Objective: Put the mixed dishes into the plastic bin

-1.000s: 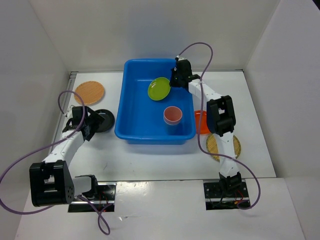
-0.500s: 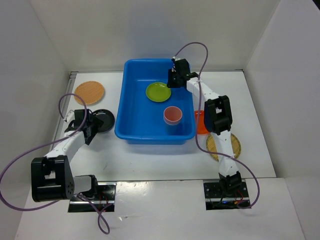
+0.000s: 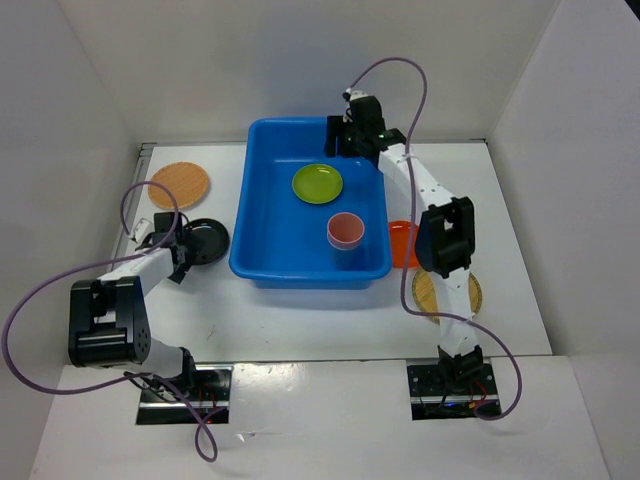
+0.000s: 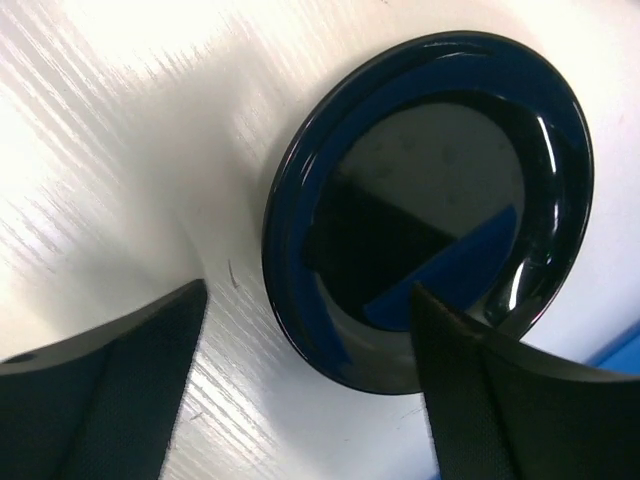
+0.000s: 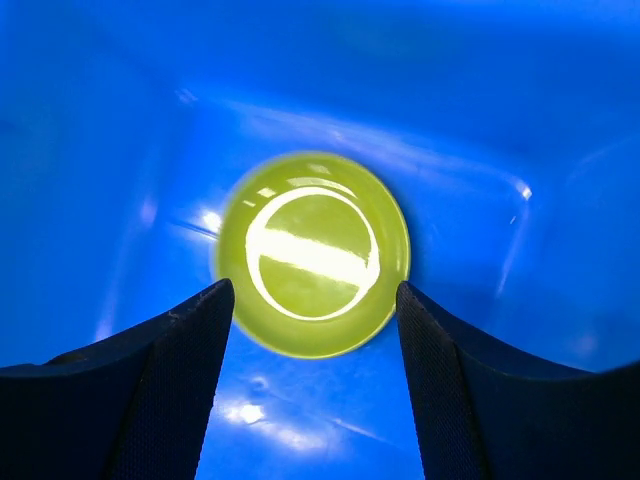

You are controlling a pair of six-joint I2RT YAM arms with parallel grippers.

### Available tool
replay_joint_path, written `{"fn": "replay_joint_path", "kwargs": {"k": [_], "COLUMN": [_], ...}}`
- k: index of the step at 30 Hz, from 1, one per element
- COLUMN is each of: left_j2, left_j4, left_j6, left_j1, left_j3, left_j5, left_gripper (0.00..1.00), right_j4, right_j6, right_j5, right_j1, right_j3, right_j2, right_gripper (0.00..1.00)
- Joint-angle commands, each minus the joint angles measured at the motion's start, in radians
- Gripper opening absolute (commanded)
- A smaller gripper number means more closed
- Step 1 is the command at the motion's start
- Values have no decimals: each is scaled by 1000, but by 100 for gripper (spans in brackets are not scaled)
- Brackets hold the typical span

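The plastic bin [image 3: 268,262] stands mid-table, with a lime-green plate [image 3: 317,183] lying flat inside it and a pink cup [image 3: 346,231] upright nearer its front right. My right gripper [image 3: 338,140] hovers open over the bin's far right corner. In the right wrist view the green plate [image 5: 312,253] lies beyond the empty gap of that gripper [image 5: 312,290]. A black plate [image 3: 207,240] rests left of the bin. My left gripper [image 3: 182,254] is open at its near-left rim. In the left wrist view the right finger [image 4: 520,400] overlaps the black plate's [image 4: 430,190] edge.
A tan woven-look plate [image 3: 179,184] lies at the far left. An orange plate [image 3: 402,243] sits against the bin's right wall, and another tan plate [image 3: 447,292] lies nearer, both partly hidden by the right arm. White walls enclose the table.
The right gripper opened and let go of the lime-green plate, which now lies flat in the bin, then drew back toward the far rim. The left gripper moved in on the black plate.
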Motion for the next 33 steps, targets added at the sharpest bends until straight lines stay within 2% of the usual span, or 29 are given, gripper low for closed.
{"fn": "replay_joint_path", "kwargs": {"k": [1,6,10,11,13,14,15,19,24,29,30,33], "left_j2": [12,33,42,42,52,61,61,59,-95,-292,-330,-367], "left_j4": [13,13,2,2,-7,-17,-17,-51,-87,-96,-96,-96], "left_j6": [-8,-8,-17,-17,-17,-17,-17,-17,21,121,151,199], "left_j1": [7,16,16,16,16,16,16,16,16,36,36,36], "left_j3": [25,25,36,36,36,45,45,68,129,264,289,384], "left_j5": [-15,-6,-6,-6,-6,-6,-6,12,32,11,11,24], "left_gripper": [84,62,43,32,19,6,0,0,0,0,0,0], "right_j4": [49,180,247,262,262,276,286,366,357,348,393,409], "right_j6": [22,51,74,75,88,104,104,145,203,358,381,410], "right_j5": [19,65,95,105,105,105,105,200,393,499,509,518], "right_j1": [8,17,17,17,17,17,17,17,17,-62,-91,-139], "right_j3": [8,-160,-304,-322,-382,-408,-439,-635,-770,-945,-982,-1074], "right_j2": [-198,-372,-526,-544,-575,-613,-633,-745,-845,-986,-1018,-1106], "right_gripper": [71,71,76,76,76,77,77,82,94,97,97,98]}}
